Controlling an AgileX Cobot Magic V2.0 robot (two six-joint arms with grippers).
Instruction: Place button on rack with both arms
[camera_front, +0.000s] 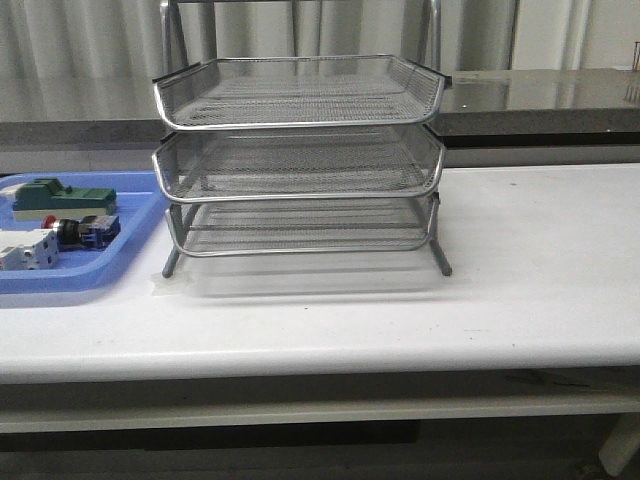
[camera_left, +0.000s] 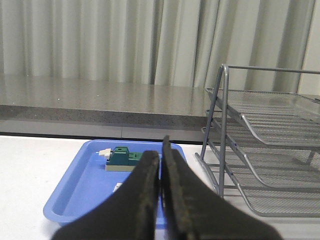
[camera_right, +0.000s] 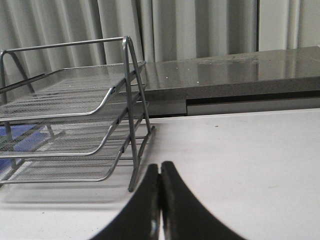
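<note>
The button (camera_front: 85, 230) lies on its side in the blue tray (camera_front: 130, 265) at the left of the white table (camera_front: 520, 290), its red cap pointing left and its blue block to the right. It sits between a green block (camera_front: 62, 198) farther back and a white-grey block (camera_front: 28, 250) just beside it on the left. The rack (camera_front: 300, 160) stands right of the tray, its three wire tiers stacked, its left foot close to the tray's right rim.

Neither arm shows in the front view. In the left wrist view the left gripper (camera_left: 161, 175) is held back short of the tray, pointing level toward it, with its two black fingers pressed together and nothing between them; the fingers cover the spot where the button would be, so the button itself cannot be seen there, only the green block beyond. The right gripper (camera_right: 160, 200) has its fingers closed together as well, holding nothing, over bare table to the right of the rack, well apart from the button

The tray's left edge is cut off in the front view
</note>
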